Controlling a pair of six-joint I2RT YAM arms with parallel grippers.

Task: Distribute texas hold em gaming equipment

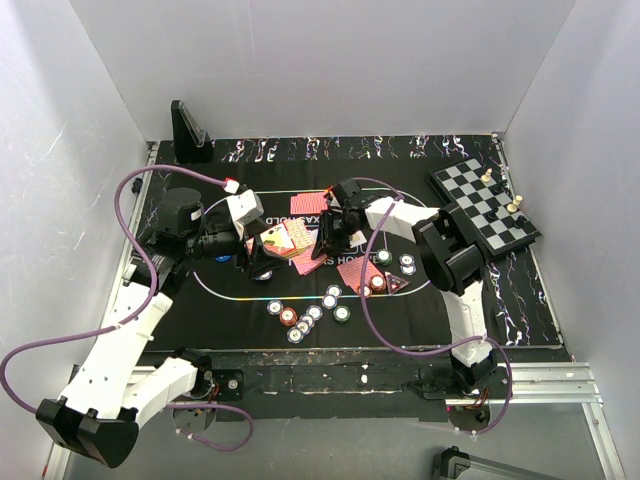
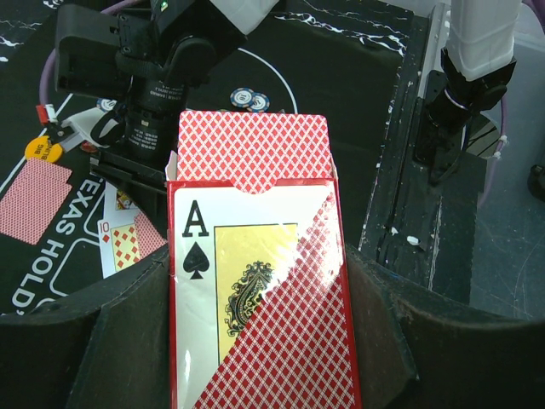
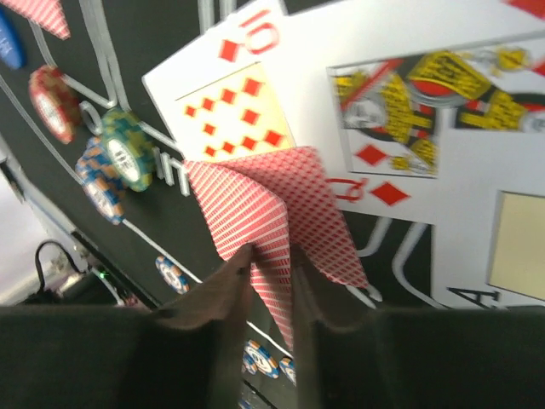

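Note:
My left gripper (image 2: 255, 341) is shut on a red card box (image 2: 255, 281) with an ace of spades on its face, its flap open; in the top view the box (image 1: 277, 240) is held above the mat's middle. Just right of it, my right gripper (image 1: 325, 240) hangs low over the mat. Its fingers (image 3: 243, 273) stand narrowly apart, with a bent red-backed playing card (image 3: 272, 196) still between them. Under it lie a face-up ten of diamonds (image 3: 238, 102) and a jack of diamonds (image 3: 426, 111). Several poker chips (image 1: 305, 318) lie near the mat's front edge.
More chips (image 1: 395, 262) and face-down cards (image 1: 358, 272) lie right of centre, and another card (image 1: 308, 203) behind. A yellow button (image 2: 38, 149) sits on the black mat (image 1: 230, 300). The chessboard (image 1: 485, 205) fills the back right and a black stand (image 1: 188, 130) the back left.

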